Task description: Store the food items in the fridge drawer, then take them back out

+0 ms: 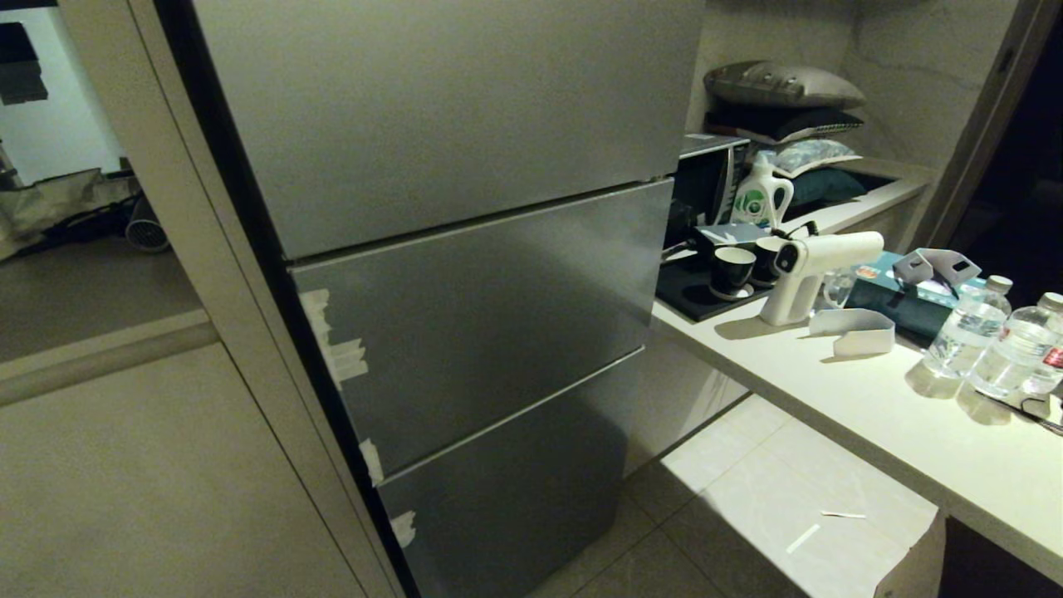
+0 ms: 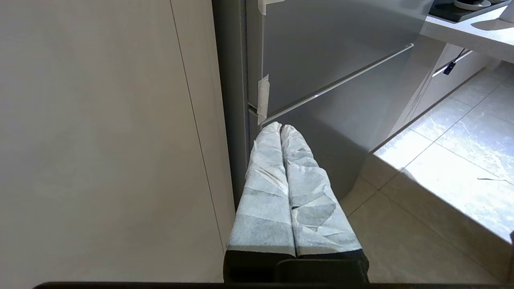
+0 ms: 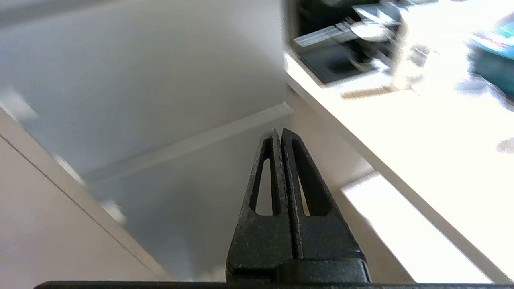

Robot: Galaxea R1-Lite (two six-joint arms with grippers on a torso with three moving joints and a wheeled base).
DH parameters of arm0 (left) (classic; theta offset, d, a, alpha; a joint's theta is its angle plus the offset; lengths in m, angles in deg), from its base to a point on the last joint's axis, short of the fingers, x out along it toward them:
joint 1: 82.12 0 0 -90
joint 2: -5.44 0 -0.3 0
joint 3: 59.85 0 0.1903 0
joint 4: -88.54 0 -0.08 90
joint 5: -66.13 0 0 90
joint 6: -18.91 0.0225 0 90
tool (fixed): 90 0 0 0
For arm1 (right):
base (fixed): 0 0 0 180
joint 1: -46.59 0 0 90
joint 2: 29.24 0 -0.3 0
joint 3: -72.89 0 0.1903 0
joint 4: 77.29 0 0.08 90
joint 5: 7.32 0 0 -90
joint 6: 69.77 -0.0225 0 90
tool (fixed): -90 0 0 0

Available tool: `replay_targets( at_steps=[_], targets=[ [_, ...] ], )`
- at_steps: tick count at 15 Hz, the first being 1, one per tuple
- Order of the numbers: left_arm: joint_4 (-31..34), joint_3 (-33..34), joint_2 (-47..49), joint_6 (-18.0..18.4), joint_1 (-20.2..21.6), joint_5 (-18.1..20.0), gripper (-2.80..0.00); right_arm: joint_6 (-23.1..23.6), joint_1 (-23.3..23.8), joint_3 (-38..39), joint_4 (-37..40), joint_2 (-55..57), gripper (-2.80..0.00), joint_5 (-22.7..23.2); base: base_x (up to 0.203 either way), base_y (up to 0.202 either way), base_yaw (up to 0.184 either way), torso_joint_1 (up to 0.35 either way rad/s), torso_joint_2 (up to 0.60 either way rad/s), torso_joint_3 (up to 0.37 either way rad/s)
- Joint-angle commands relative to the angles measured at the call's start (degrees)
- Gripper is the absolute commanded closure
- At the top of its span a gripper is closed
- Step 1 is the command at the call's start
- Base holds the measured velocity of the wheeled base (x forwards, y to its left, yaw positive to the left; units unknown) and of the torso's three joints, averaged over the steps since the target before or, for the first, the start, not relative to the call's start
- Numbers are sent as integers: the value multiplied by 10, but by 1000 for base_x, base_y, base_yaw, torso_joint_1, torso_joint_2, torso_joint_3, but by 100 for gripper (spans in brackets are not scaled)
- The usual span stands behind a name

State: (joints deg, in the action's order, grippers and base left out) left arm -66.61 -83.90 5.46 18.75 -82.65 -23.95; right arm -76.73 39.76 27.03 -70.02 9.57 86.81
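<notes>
we see the fridge (image 1: 465, 332) with all its grey steel fronts flush, so the fridge drawer is out of sight behind them. no food items show anywhere, neither on the counter (image 1: 872, 423) beside the water bottles (image 1: 996, 340) nor in a pincer. our left gripper (image 2: 280, 127) and right gripper (image 3: 278, 132) are both clenched on nothing, near the fridge's lower fronts. we judge the task either unstarted or finished; the views cannot settle which.

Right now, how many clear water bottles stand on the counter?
2: one water bottle beside the teal tissue box, the other bottle touching it, nearer the picture's right edge. More may be out of frame.
</notes>
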Motion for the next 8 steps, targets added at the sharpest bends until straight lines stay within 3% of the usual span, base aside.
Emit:
replay_targets(
  at_steps=[1, 4, 8],
  targets=[
    [0, 0, 0, 0, 0, 0, 0, 29, 30, 81, 49, -190, 0, 6, 0, 0, 0, 0, 0, 0],
    [0, 0, 0, 0, 0, 0, 0, 99, 52, 209, 76, -278, 0, -1, 0, 0, 0, 0, 0, 0],
    [0, 0, 0, 1, 0, 0, 0, 115, 66, 238, 103, -389, 0, -22, 0, 0, 0, 0, 0, 0]
  ],
)
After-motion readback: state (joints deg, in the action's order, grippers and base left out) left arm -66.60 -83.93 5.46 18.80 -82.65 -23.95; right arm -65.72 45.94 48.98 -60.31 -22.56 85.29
